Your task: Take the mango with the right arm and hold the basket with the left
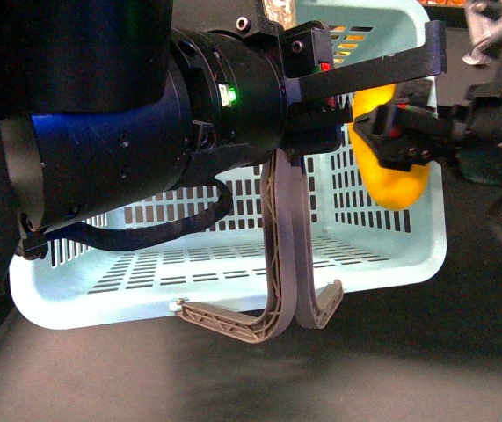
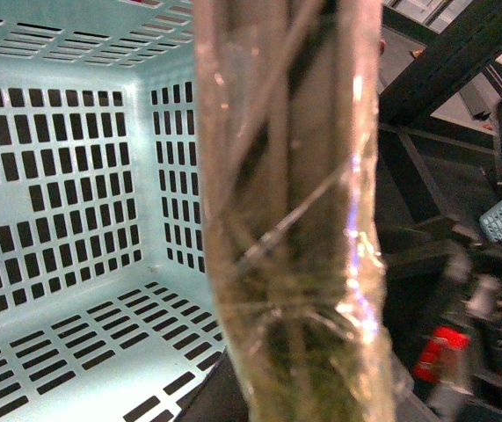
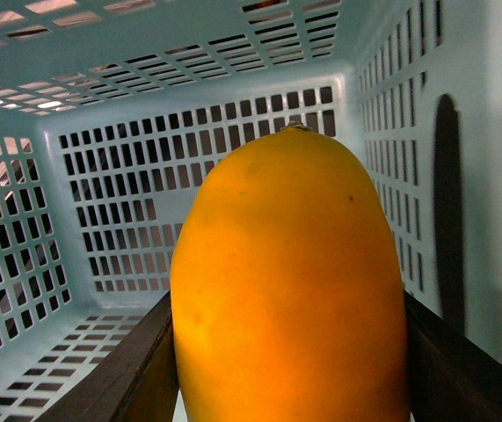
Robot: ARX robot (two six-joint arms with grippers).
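The right gripper (image 1: 389, 141) squeezes the smooth yellow-orange mango (image 3: 290, 281) inside the light turquoise slotted plastic basket (image 1: 409, 264). The mango stands nearly upright, its low end pointing at the basket floor. The left gripper (image 1: 382, 83) grips the basket's near rim

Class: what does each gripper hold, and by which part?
Right gripper: the mango, across its middle. Left gripper: the basket, by its near rim.

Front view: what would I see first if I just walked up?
Probably the bright yellow-orange mango on the right, clamped in the right gripper at the open side of the turquoise basket. Next comes the huge glossy black left arm filling the upper left, with a tiny green light on it.
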